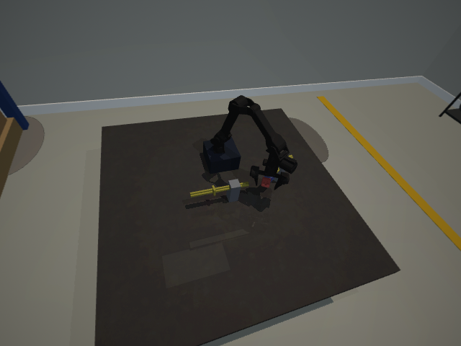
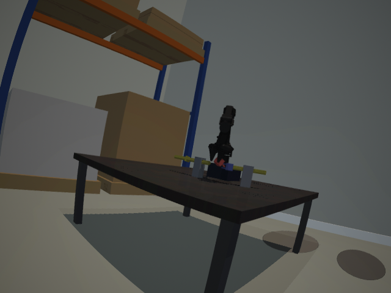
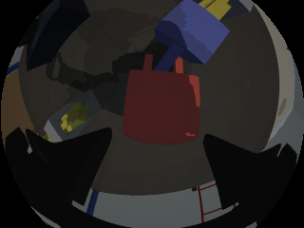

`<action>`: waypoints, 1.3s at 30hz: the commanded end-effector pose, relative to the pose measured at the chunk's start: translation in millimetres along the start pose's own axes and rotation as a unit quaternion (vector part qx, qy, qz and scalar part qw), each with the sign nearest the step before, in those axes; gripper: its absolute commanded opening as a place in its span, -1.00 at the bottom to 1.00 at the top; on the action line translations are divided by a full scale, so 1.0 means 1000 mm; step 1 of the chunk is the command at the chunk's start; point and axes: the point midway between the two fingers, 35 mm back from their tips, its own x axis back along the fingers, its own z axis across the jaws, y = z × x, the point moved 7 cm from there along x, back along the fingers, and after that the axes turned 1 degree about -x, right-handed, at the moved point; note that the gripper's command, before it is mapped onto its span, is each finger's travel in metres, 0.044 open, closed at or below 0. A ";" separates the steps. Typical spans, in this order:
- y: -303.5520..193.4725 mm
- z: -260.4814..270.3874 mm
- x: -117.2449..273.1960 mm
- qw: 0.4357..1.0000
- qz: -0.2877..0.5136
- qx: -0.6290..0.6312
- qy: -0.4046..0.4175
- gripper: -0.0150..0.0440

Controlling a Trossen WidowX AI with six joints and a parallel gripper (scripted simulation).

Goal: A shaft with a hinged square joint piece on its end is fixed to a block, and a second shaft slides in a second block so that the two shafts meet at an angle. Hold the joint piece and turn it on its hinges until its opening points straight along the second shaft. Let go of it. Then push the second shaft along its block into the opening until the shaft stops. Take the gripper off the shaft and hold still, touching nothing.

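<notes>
The red joint piece (image 1: 265, 182) (image 2: 218, 163) (image 3: 161, 106) hangs on its hinge arms from the blue hinge part (image 2: 229, 166) (image 3: 192, 30) on the end of the first yellow shaft (image 2: 258, 171) (image 3: 216, 9). The direction of its opening cannot be read clearly. My gripper (image 1: 266, 187) (image 3: 159, 137) is open and empty, its fingers apart on either side of the joint piece in the top view. The second yellow shaft (image 1: 201, 192) (image 2: 179, 157) (image 3: 73, 117) passes through its grey block (image 1: 233, 192) (image 2: 198, 167), its near end apart from the joint piece.
The first shaft's grey block (image 2: 247, 176) stands on the dark table (image 1: 148, 223) (image 2: 151, 179). A collar (image 1: 214, 190) sits on the second shaft, left of its block in the top view. The dark blue arm base (image 1: 223, 160) is behind the shafts.
</notes>
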 end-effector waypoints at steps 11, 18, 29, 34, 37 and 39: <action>0.019 0.003 -0.006 1.000 0.005 -0.003 -0.002 1.00; 0.019 0.003 -0.017 1.000 0.005 -0.003 -0.002 1.00; 0.019 0.003 -0.023 1.000 0.005 -0.003 -0.002 0.47; 0.019 0.003 -0.023 1.000 0.005 -0.003 -0.002 0.12; 0.019 0.003 -0.023 1.000 0.005 -0.003 -0.002 0.12; 0.019 0.003 -0.023 1.000 0.005 -0.003 -0.002 0.12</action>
